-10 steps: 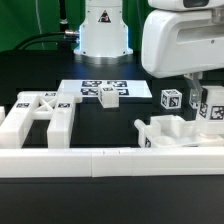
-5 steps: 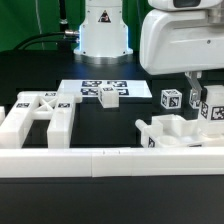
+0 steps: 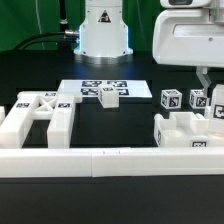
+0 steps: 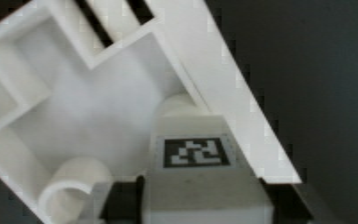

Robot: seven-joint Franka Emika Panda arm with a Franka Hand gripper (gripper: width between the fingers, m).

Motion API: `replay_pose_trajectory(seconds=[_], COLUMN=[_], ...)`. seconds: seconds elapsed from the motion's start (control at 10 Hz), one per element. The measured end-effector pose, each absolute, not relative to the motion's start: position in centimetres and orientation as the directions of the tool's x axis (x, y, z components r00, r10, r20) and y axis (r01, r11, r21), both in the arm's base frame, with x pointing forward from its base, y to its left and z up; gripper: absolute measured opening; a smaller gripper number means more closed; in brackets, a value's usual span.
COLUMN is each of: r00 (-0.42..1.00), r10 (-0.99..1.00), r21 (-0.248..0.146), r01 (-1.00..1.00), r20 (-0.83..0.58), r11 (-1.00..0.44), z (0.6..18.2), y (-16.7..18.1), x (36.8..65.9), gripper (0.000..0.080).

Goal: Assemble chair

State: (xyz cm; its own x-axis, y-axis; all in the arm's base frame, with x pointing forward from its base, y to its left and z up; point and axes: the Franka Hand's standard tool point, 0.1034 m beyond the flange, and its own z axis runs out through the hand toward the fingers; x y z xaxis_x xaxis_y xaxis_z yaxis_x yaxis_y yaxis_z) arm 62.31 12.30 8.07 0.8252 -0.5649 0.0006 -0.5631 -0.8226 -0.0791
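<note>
My gripper (image 3: 208,90) is at the exterior view's right, down over a white, walled chair part (image 3: 182,130) that rests on the black table. In the wrist view the two dark fingers (image 4: 123,203) clamp a separate white leg standing in this part (image 4: 87,110) from both sides, just below its square tag (image 4: 199,152); the gripper (image 4: 202,206) is shut on it. A second white chair part with crossed bars (image 3: 40,110) lies at the exterior view's left. A small tagged block (image 3: 110,97) sits just in front of the marker board (image 3: 85,87). Two tagged blocks (image 3: 172,100) stand behind the walled part.
A long plain white rail (image 3: 90,160) runs along the front of the table. The robot base (image 3: 105,30) stands at the back centre, behind the marker board. The table surface is black.
The arm, the leg in its grip and the walled chair part have moved toward the exterior view's right. The other parts have not moved.
</note>
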Motion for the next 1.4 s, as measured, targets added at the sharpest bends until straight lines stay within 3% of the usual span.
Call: replay_pose_trajectory(seconds=[0.4,0.6,0.7,0.8,0.9,1.0,1.4], r00=[0.559,0.524,0.56,0.586,0.612,0.686,0.872], r10=[-0.829,-0.851,-0.828,-0.81,-0.79,-0.727,-0.49], r21=[-0.079,-0.079,-0.081,-0.083,-0.086,-0.09,-0.091], r01=[-0.828,-0.85,-0.827,-0.809,-0.789,-0.726,-0.487], r20=[-0.028,-0.036,-0.033,-0.033,-0.029,-0.02,0.007], r11=[-0.556,-0.52,-0.556,-0.582,-0.608,-0.682,-0.868], z=[8.03,8.0,7.99,8.08,8.14,8.2,8.14], y=[12.49,12.56,12.56,12.48,12.49,12.59,12.59], x=[62.36,62.34,62.34,62.44,62.5,62.56,62.56], gripper=[0.0287,0.0287,0.0469,0.0585,0.0585,0.0636,0.0649])
